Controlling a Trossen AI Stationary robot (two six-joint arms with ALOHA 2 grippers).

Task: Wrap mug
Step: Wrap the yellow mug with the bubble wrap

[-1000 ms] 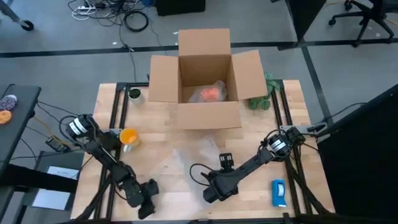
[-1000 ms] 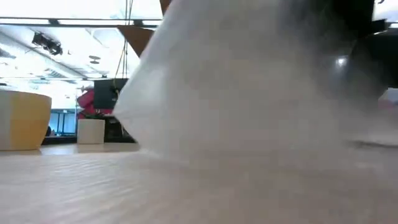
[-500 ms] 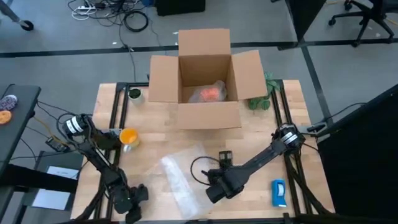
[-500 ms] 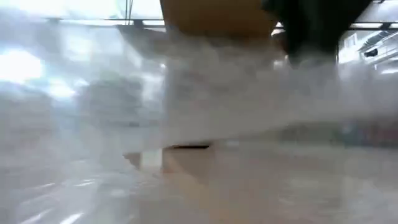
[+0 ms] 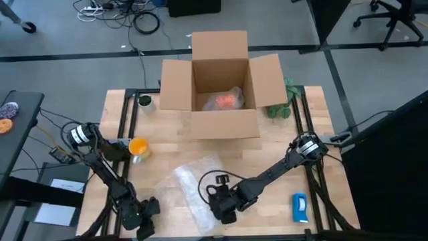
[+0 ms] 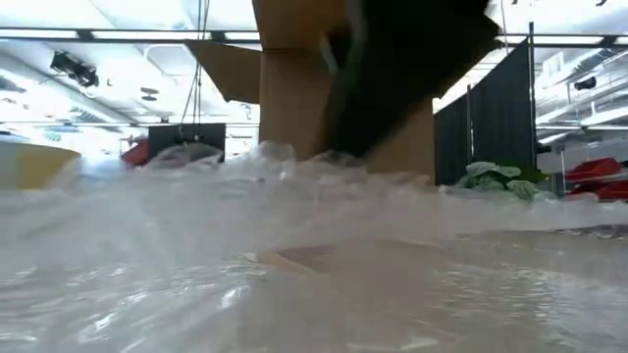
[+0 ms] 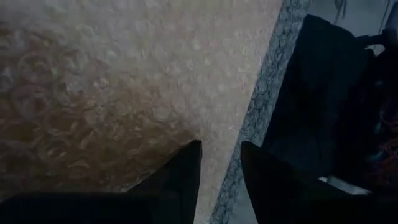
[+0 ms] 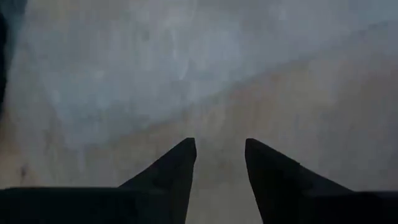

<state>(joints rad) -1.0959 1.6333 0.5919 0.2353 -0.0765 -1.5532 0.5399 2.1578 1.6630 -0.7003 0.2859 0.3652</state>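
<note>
Right pincer released, low over the bubble wrap on the tabletop. Best to flatten the sheet fully before fetching the mug, well apart near the left edge. Left pincer released too, waiting at the near edge.

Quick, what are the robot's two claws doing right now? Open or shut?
Left gripper: open, holding nothing, at the table's near edge.
Right gripper: open, holding nothing, over the bubble wrap.
</note>
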